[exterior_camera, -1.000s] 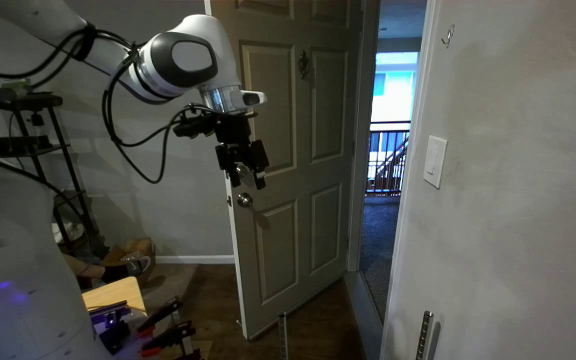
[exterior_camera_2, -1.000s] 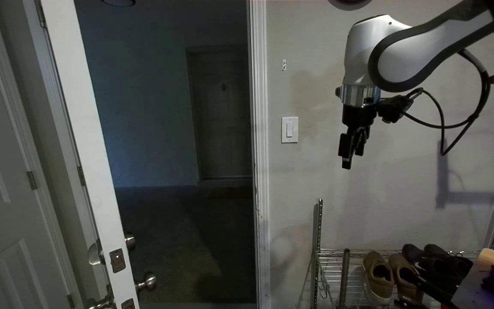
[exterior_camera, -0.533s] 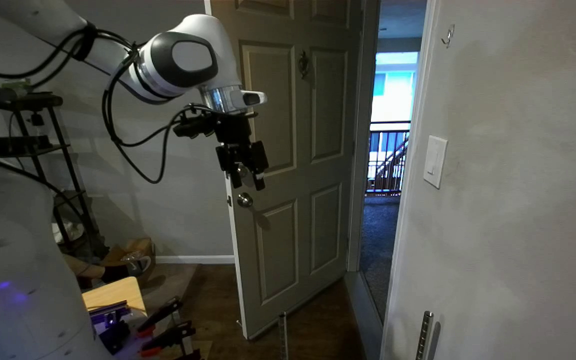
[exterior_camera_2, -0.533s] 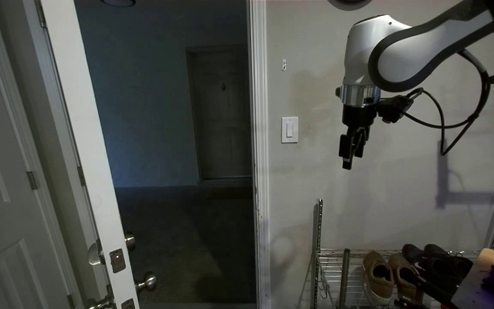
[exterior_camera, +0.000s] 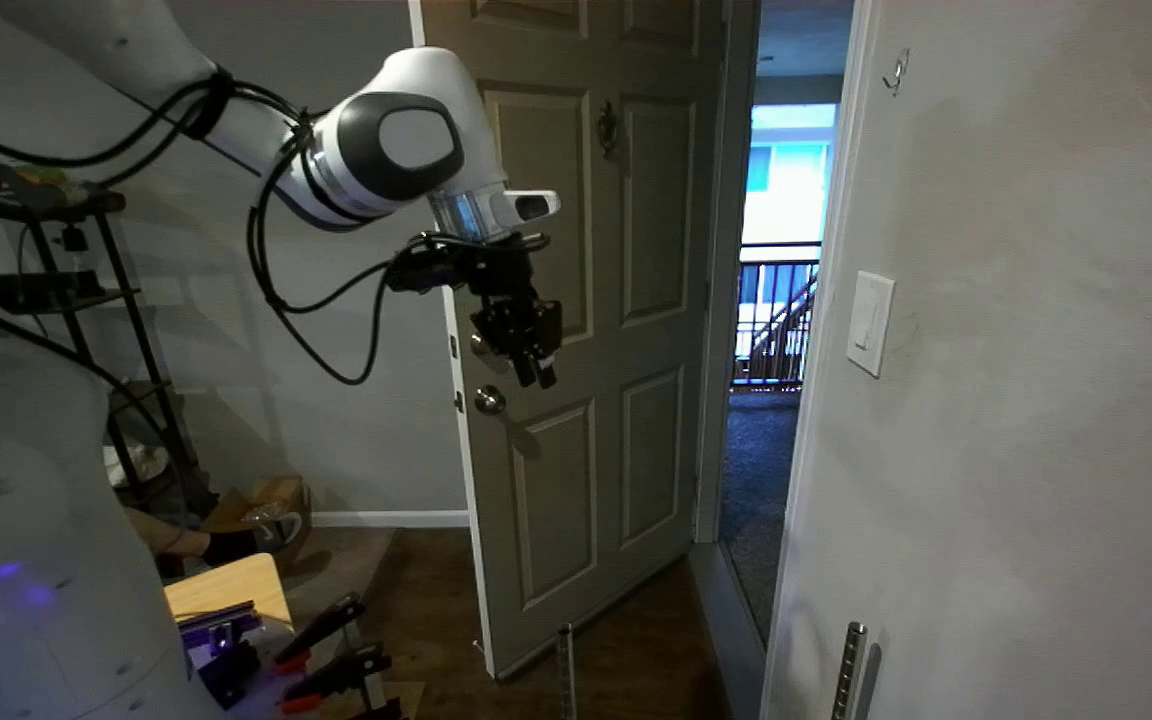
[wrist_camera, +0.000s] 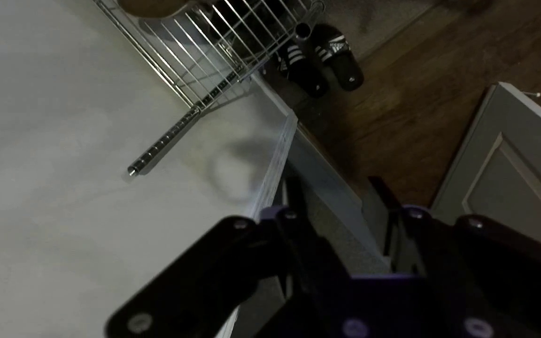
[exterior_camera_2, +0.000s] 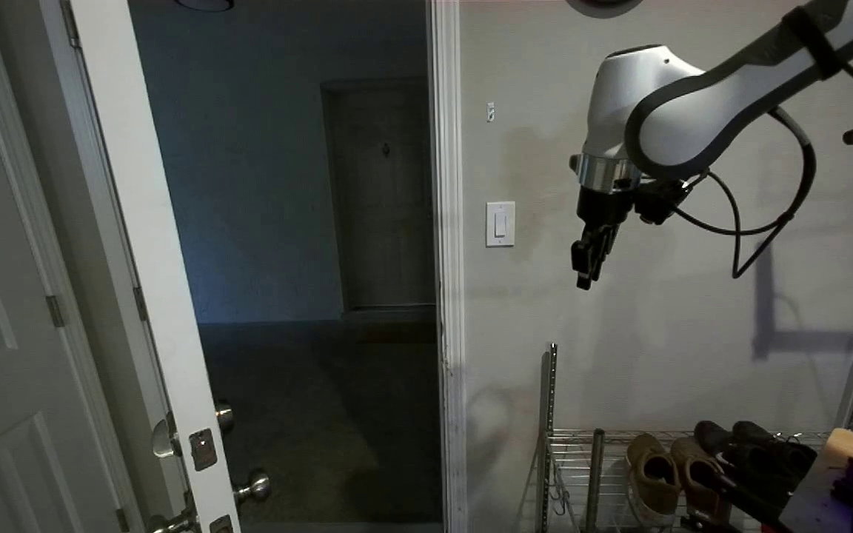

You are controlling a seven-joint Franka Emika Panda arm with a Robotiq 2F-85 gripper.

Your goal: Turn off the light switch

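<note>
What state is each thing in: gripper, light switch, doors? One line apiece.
White rectangular rocker light switch: untouched; on or off, can't tell.
Black two-fingered gripper: open, holding nothing.
Beige panelled door: standing open.
Dark grey far door: looks closed.
Pale panelled door at an exterior view's left edge: can't tell, latch side out of frame.

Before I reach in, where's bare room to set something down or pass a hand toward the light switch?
Passing a hand: the wall below the light switch looks bare between door frame and rack post. Setting down: in the wrist view, bare wooden floor between the black slides and open door. Crowded: the wire rack, holding tan shoes and dark shoes.
</note>
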